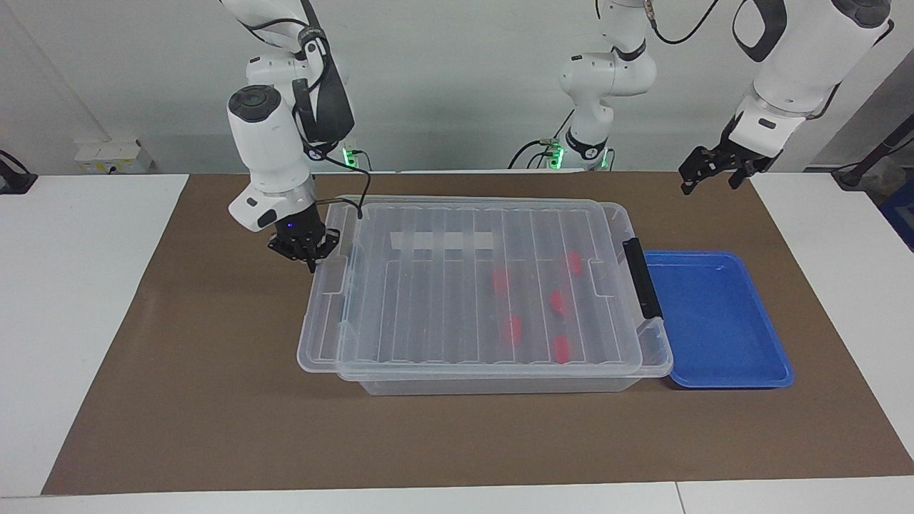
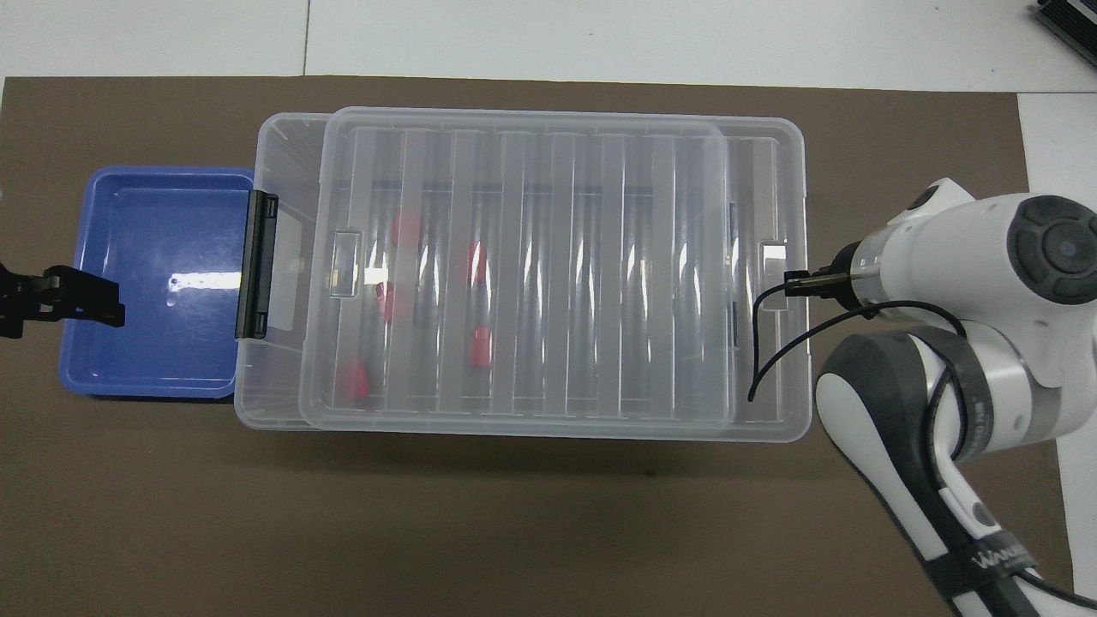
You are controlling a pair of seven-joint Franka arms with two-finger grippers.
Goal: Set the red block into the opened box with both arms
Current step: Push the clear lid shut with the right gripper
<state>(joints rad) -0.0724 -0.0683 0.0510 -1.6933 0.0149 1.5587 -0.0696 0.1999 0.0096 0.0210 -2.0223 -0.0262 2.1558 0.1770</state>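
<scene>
All five red blocks [image 1: 500, 280] lie inside the box [image 1: 500, 385] at mid-frame in the facing view. They show only as dim red shapes through the ribbed lid [image 1: 443, 300]. The lid covers nearly all of the box. It overhangs the rim at that view's left, and a narrow strip stays uncovered beside the black handle [image 1: 641, 278] at the right.

The right gripper [image 1: 310, 263], left of centre, is clenched, its tips at the notch in the lid's end. Whether it pinches the plastic or only presses against it I cannot tell. The left gripper [image 1: 707, 171] hangs released and holds nothing at the upper right, over the table [image 1: 107, 321] above the blue tray [image 1: 728, 382]; that arm waits.

The placing looks finished, and the step in hand appears to be closing the lid. The next move probably calls for a short, level push toward the handle until the lid's edge meets the rim, then letting go so it seats squarely.
</scene>
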